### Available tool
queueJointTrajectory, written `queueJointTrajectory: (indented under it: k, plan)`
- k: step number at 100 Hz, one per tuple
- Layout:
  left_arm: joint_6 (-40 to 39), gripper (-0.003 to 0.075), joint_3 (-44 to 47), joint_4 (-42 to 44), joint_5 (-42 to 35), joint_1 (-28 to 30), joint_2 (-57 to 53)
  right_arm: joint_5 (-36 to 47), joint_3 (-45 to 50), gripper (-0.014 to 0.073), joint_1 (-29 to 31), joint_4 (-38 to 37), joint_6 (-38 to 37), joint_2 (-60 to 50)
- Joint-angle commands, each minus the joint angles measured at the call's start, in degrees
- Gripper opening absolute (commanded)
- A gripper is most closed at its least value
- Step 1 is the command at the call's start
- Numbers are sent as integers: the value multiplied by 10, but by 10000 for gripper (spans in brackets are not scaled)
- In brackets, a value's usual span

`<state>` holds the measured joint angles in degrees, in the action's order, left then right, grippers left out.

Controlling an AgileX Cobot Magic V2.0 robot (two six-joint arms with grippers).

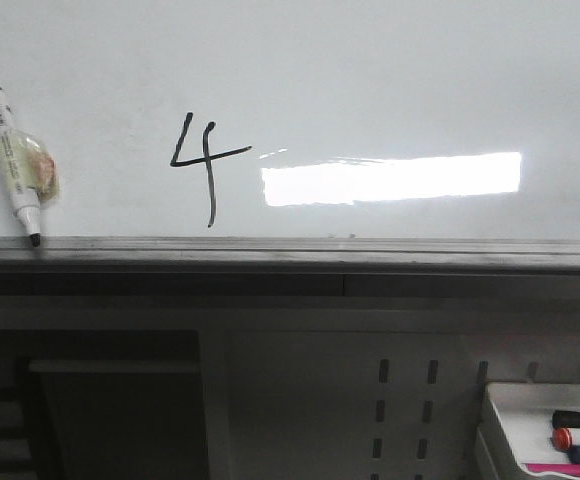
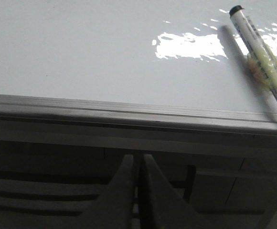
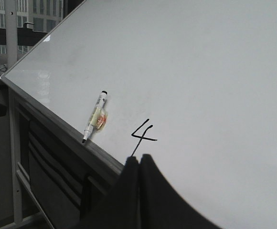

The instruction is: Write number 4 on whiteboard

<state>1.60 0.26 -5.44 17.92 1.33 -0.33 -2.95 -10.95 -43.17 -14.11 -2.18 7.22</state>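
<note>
A bright strip of glare shines on the whiteboard (image 1: 390,60). Underneath it looks dark, and the close fingers (image 2: 124,191) seem blurry.

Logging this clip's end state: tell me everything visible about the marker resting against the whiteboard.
The marker is a slim white-barrelled pen with a black end cap at the top and its black writing tip uncapped at the bottom. Small print runs along the barrel, and a yellowish wad with an orange patch is fixed around its middle. It leans tilted against the glossy whiteboard, tip down on the grey lower rail, to the left of the number 4. No hand touches it.
</note>
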Motion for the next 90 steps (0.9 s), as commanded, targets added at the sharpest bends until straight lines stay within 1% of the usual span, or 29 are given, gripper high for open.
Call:
queueJointTrajectory:
  k: [1, 17, 90]
  plan:
    - [-16, -20, 19, 20, -24, 1, -14, 44, -14, -66, 4, -6, 1, 4]
    - [-20, -20, 19, 44, -13, 1, -14, 44, -14, -66, 4, -6, 1, 4]
    - [-20, -20, 19, 44, -13, 1, -14, 44, -14, -66, 4, -6, 1, 4]
